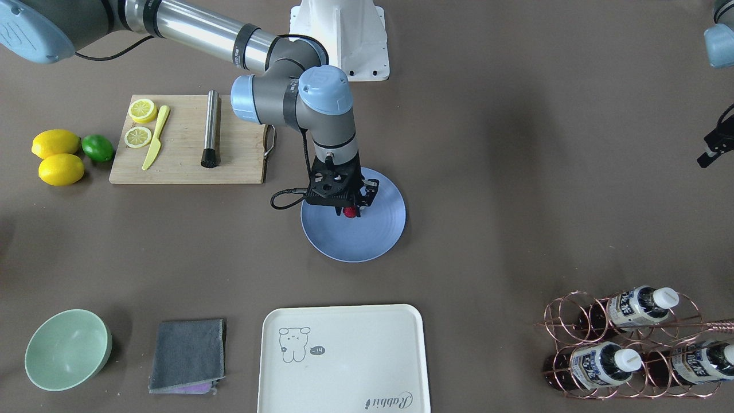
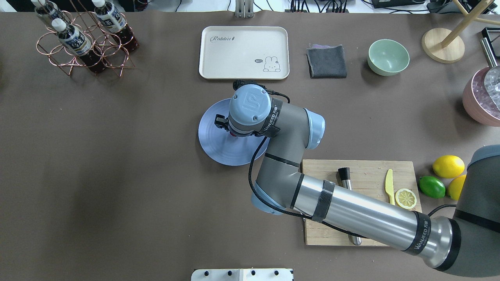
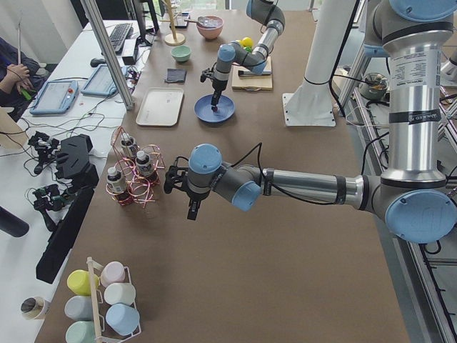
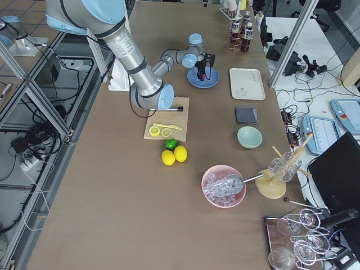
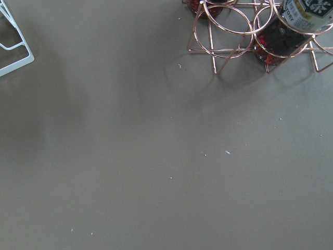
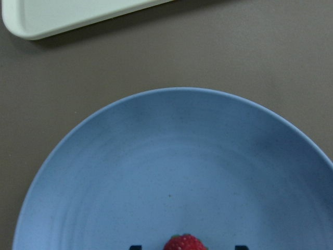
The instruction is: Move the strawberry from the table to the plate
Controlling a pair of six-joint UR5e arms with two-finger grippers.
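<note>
- Right pincer, at frame centre in the front view, hangs over the periwinkle plate, fingers spread.
- Strawberry appears to rest on the plate, midway between the fingertips, with a gap on each side.
- Best next move, likely: lift straight up, so neither finger nudges the berry.

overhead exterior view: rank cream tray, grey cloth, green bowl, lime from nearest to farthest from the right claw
1. cream tray, straight beyond the right claw
2. grey cloth, right of the tray
3. green bowl, farther right
4. lime, near the right edge
</note>
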